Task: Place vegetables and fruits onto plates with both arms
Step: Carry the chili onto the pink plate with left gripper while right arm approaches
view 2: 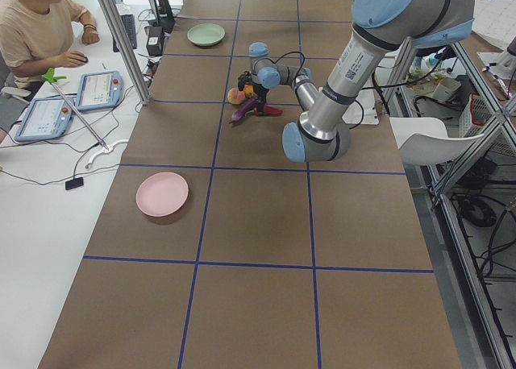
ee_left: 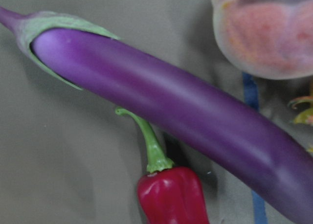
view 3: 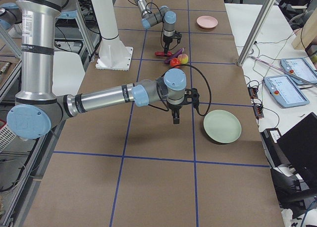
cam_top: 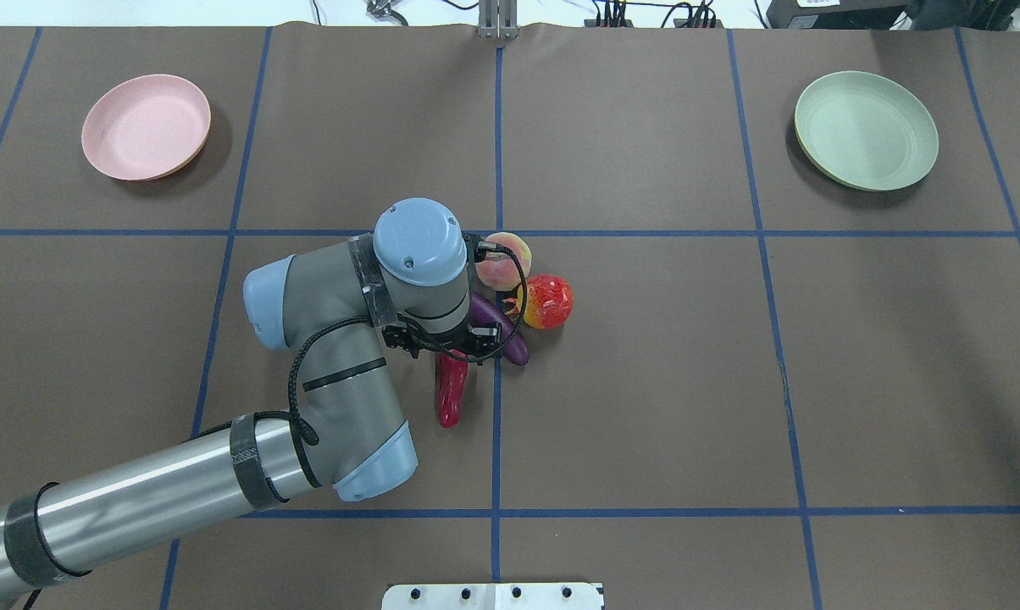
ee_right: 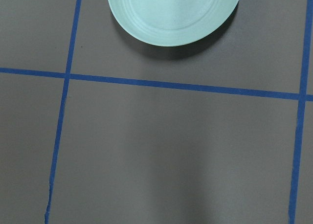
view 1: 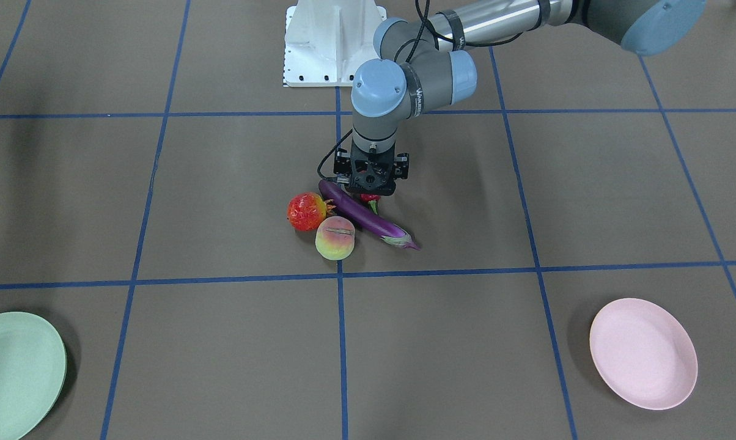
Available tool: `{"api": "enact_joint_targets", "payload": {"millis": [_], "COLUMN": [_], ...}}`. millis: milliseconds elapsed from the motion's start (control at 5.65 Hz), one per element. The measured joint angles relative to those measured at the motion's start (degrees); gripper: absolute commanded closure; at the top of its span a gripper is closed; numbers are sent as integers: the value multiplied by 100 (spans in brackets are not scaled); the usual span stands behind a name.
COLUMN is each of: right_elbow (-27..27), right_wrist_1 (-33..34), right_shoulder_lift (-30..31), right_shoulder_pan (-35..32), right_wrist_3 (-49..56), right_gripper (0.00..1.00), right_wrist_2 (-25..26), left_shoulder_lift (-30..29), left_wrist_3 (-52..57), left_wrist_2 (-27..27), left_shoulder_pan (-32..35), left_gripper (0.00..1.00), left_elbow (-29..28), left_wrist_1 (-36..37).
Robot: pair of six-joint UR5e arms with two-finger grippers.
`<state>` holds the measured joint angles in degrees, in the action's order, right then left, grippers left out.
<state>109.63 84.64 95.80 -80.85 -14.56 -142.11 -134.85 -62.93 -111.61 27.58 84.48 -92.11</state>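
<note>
The eggplant (view 1: 368, 217) lies flat on the brown table (view 1: 527, 195) across a blue tape line, with its capped end angled toward the robot's left. The chili pepper (cam_top: 451, 390) lies on the eggplant's robot side, its green stem curling up to meet the purple skin. On the eggplant's other side, the peach (view 1: 335, 238) sits against its middle. The pomegranate-like fruit (view 1: 307, 211) sits just beside its blunt end. The left gripper (view 1: 373, 183) hangs pointing down directly over the chili pepper's red body, beside the eggplant. Its jaws are spread wide. Both plates sit well apart from the eggplant and carry nothing: the pink plate (view 1: 643, 353) off its capped end, the green plate (view 1: 13, 373) off its blunt end. The right gripper (view 3: 176, 119) hovers far from the eggplant, near the green plate, and its grip cannot be told.
</note>
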Motion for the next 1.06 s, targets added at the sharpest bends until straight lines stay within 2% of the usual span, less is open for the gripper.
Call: {"api": "enact_joint_targets", "payload": {"millis": [354, 531, 707, 884, 1061], "right_elbow": [-14, -35, -61, -94, -121], "right_wrist_1": [0, 0, 0, 0, -3], "right_shoulder_lift": [-18, -40, -48, -55, -101], "right_shoulder_pan": [26, 54, 95, 138, 236], "right_wrist_3": [-8, -20, -27, -26, -50], "right_gripper": [0, 0, 0, 0, 0], "right_wrist_2": [7, 21, 22, 21, 27], "left_shoulder_lift": [36, 326, 856, 1191, 1263], "left_wrist_3": [-194, -284, -281, -166, 23], "left_wrist_2": [-48, -193, -398, -477, -499], "left_shoulder_pan": [220, 701, 1266, 1888, 2564], "left_gripper": [100, 100, 100, 100, 100], "left_elbow": [270, 694, 1014, 904, 328], "left_wrist_1": [86, 251, 361, 366, 258]}}
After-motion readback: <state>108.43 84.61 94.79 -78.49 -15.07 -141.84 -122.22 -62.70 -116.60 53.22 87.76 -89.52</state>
